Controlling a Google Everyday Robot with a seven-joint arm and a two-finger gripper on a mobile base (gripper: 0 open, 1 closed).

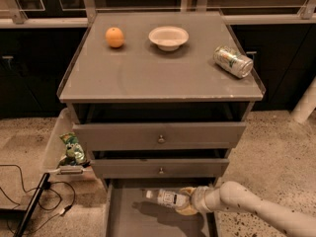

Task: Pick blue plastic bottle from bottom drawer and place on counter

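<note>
The blue plastic bottle (165,197) is a small clear bottle with a white cap and a white label. It lies on its side, cap to the left, held just above the floor of the open bottom drawer (133,221). My gripper (186,201) reaches in from the right on a white arm and is shut on the bottle's base end. The bottle casts a shadow on the drawer floor below it. The counter (148,73) is the grey top of the cabinet, well above the gripper.
On the counter stand an orange (114,37), a white bowl (168,37) and a dented silver-green can (232,61) near the right edge. Two knobbed drawers (160,138) stick out above the bottom drawer. A bin with a green bag (72,149) and cables sit at the left.
</note>
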